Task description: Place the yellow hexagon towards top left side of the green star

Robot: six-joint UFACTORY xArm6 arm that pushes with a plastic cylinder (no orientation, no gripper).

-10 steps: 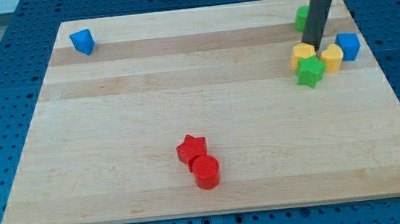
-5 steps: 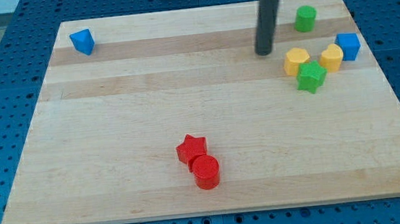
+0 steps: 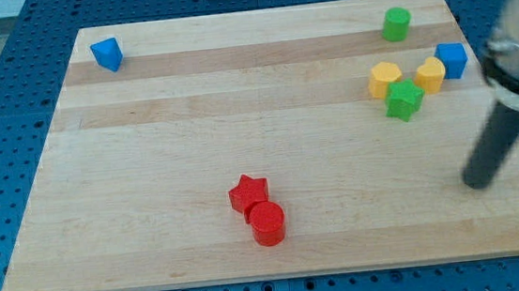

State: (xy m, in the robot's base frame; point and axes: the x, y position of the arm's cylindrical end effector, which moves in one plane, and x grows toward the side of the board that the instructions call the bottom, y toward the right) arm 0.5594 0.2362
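Note:
The yellow hexagon (image 3: 385, 79) lies at the board's right, touching the upper left of the green star (image 3: 403, 99). A second yellow block (image 3: 430, 75) sits just right of them, up and right of the star. My tip (image 3: 478, 184) is on the board near the right edge, well below and right of the green star, touching no block. The rod looks blurred.
A blue cube (image 3: 452, 59) is right of the yellow blocks. A green cylinder (image 3: 397, 23) is at the top right. A blue block (image 3: 107, 54) is at the top left. A red star (image 3: 248, 194) and red cylinder (image 3: 267, 223) touch at the bottom centre.
My tip left the yellow hexagon, swung left across the top of the board, then moved down to the right edge. The hexagon shifted slightly left.

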